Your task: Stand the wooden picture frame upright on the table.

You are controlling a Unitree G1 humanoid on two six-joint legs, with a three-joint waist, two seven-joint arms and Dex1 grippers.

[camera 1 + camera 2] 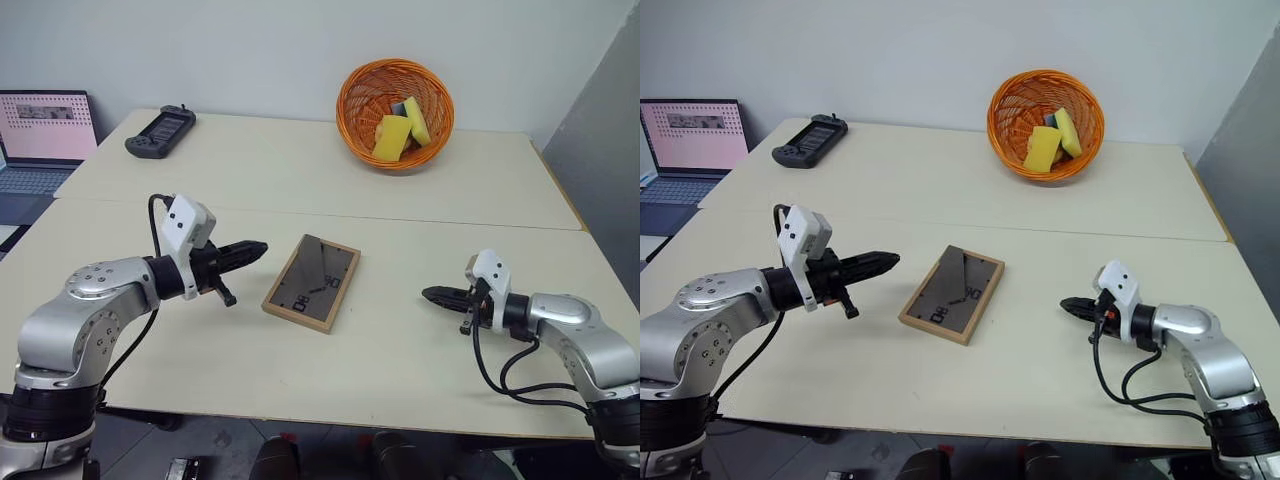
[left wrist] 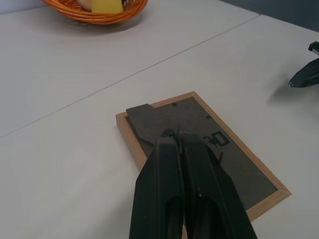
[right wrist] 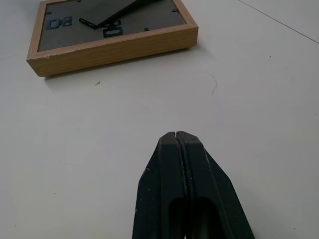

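Wooden picture frame (image 1: 312, 283): flat, back panel up, mid tabletop (image 1: 400, 350), just nearer than the seam, between both grippers.
Left gripper (image 1: 258, 247): jaws together, empty, beside frame's left edge, above tabletop.
Right gripper (image 1: 427, 294): jaws together, empty, apart from frame's right.
Basket (image 1: 395, 110): far side, yellow sponges inside.

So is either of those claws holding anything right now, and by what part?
Nothing is held. Both the left gripper and the right gripper have their jaws shut on nothing, either side of the frame, which lies back up on the table.
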